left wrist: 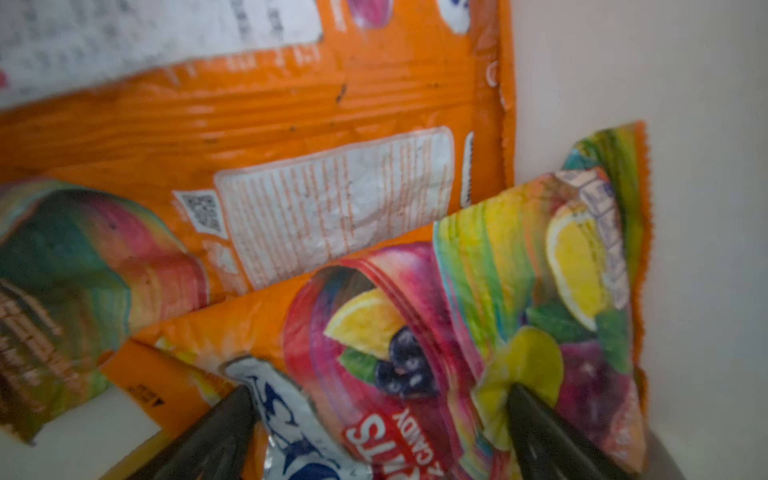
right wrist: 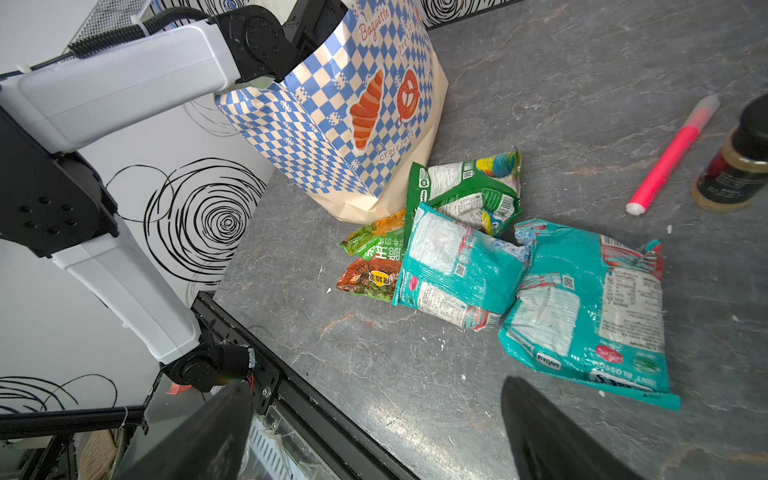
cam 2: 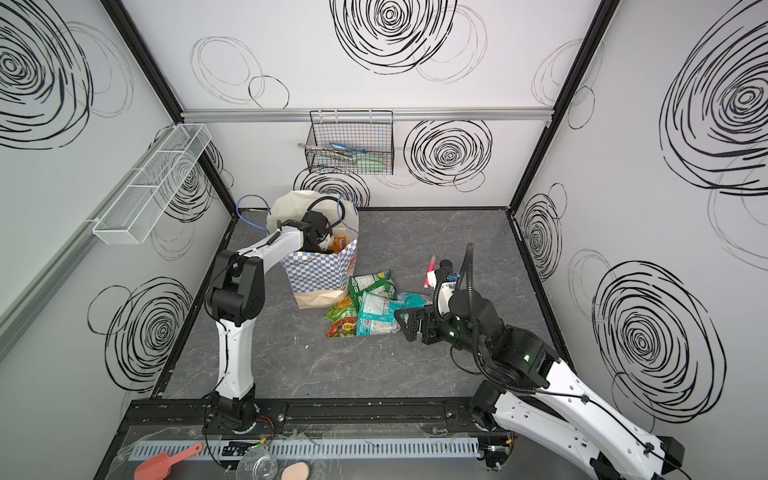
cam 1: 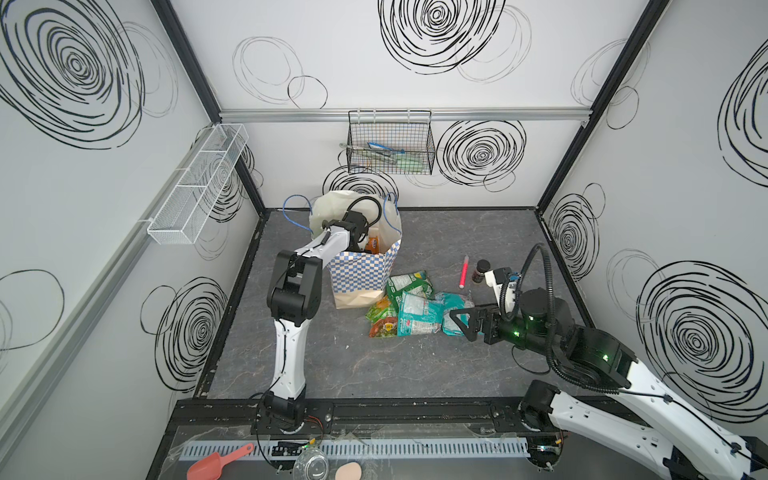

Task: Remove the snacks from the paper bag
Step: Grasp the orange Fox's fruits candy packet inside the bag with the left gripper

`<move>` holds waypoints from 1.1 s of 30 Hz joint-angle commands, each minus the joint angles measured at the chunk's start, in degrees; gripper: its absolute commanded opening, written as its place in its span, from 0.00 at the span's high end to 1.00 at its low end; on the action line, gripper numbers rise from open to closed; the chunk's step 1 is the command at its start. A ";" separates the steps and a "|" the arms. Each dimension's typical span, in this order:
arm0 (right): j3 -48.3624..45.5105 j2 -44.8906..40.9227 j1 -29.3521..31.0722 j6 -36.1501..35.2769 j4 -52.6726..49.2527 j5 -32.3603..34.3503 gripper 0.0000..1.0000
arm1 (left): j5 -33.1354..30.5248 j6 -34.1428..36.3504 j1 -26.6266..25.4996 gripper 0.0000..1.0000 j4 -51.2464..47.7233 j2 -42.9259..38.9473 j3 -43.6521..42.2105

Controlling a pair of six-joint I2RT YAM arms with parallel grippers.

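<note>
Dark grey marbled counter (cam 1: 415, 374), enclosed by white walls marked with black scribbled rings. Paper bag (cam 1: 361, 274) stands upright on it with its mouth open.

Left arm reaches down through the bag's mouth. Left end effector (left wrist: 378, 388) is inside the bag, its fingers spread to either side of a multicoloured packet (left wrist: 457, 311). One fingertip touches the packet's face, but a grip cannot be confirmed. An orange packet (left wrist: 332, 104) lies behind it against the bag's cream inner wall and also shows at the bag's mouth in both top views.

Outside the bag, a heap of green and teal snack packets (cam 1: 411, 307) lies just beside its base. Right end effector (right wrist: 374, 384) sits at the edge of the heap farthest from the bag, fingers spread wide with nothing between them. A red marker pen (cam 1: 463, 272) and a dark jar (cam 1: 482, 270) lie beyond the heap from the bag.
</note>
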 commanded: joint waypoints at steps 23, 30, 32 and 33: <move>0.74 -0.25 0.15 -0.03 1.10 0.31 0.03 | 1.01 -0.51 0.19 1.00 -2.46 -3.34 3.54; 0.73 -0.19 0.08 -0.09 1.33 0.31 0.03 | 1.48 -1.42 0.17 1.00 -2.59 -7.32 5.64; 0.73 -0.14 0.10 -0.14 1.45 0.39 0.03 | 1.25 -1.53 0.19 1.00 -2.89 -8.21 6.52; 0.68 -0.13 0.15 -0.10 1.40 0.30 0.03 | 1.11 -1.58 0.21 1.00 -3.03 -8.62 7.02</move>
